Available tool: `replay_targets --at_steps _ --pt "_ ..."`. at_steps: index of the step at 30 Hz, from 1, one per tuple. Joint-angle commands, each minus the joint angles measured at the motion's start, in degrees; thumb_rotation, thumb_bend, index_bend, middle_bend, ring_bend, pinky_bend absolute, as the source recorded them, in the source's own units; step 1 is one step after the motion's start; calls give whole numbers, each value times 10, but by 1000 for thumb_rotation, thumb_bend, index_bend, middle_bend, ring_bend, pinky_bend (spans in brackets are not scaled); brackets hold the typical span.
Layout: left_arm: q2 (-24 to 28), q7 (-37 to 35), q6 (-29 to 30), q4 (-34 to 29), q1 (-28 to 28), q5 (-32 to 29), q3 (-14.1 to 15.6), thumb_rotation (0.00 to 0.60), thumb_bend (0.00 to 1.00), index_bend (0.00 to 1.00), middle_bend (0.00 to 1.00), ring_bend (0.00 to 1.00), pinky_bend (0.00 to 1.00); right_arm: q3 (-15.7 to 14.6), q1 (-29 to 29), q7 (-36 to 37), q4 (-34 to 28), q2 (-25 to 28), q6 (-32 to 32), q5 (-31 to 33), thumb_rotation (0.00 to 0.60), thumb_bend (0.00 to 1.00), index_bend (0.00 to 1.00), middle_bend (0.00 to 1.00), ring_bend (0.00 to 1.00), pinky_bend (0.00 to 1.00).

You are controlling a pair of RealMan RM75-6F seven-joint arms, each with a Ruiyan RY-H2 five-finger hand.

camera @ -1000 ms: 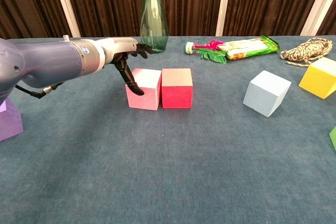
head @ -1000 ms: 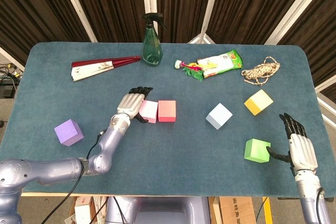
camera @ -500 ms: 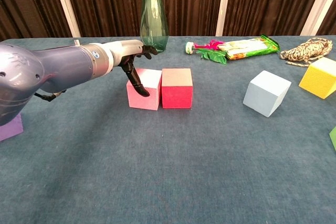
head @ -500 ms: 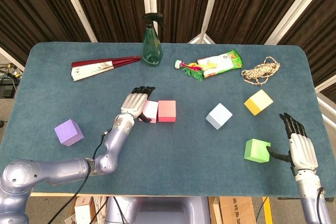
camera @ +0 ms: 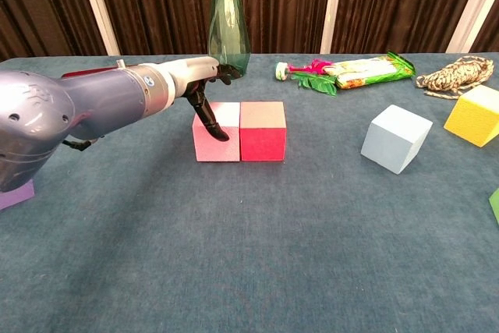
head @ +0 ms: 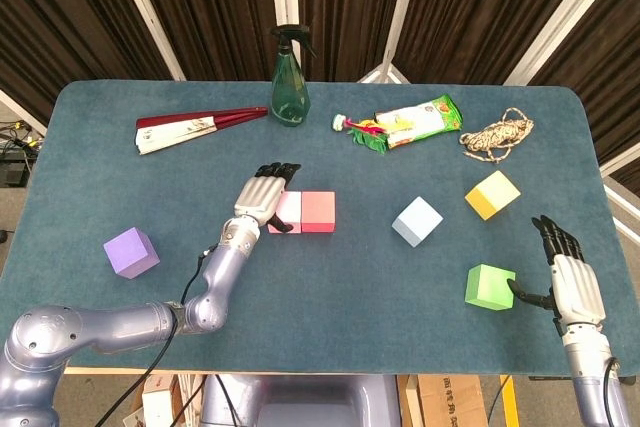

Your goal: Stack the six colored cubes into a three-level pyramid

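Observation:
A pink cube (head: pixel 289 210) and a red cube (head: pixel 318 211) stand side by side, touching, at mid-table. My left hand (head: pixel 262 196) lies over the pink cube's left side with its fingers stretched out; in the chest view the left hand (camera: pixel 204 83) has a dark finger down the front of the pink cube (camera: pixel 216 144), next to the red cube (camera: pixel 262 132). It grips nothing. A purple cube (head: pixel 131 252) sits far left. Light blue (head: pixel 417 221), yellow (head: pixel 492 194) and green (head: pixel 489 286) cubes lie on the right. My right hand (head: pixel 572 282) is open beside the green cube, thumb near its right face.
Along the back of the blue table (head: pixel 330 287) are a green spray bottle (head: pixel 290 77), a folded fan (head: pixel 195 127), a snack packet (head: pixel 415 122) and a coil of rope (head: pixel 497 135). The front edge is close to the right hand.
My left hand has moved right, sliding the pink cube and squaring it flush against the red cube. The right hand and the other cubes have not moved.

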Motion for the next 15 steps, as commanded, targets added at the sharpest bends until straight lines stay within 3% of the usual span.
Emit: replay_targets --at_steps 1,15 --pt "0 2 -1 0 1 0 0 600 124 0 51 0 0 0 0 0 0 0 0 0 600 267 0 0 0 0" --pt "14 4 -9 -15 13 -9 5 600 124 0 51 0 0 -1 0 -1 -1 1 0 0 600 267 0 0 0 0"
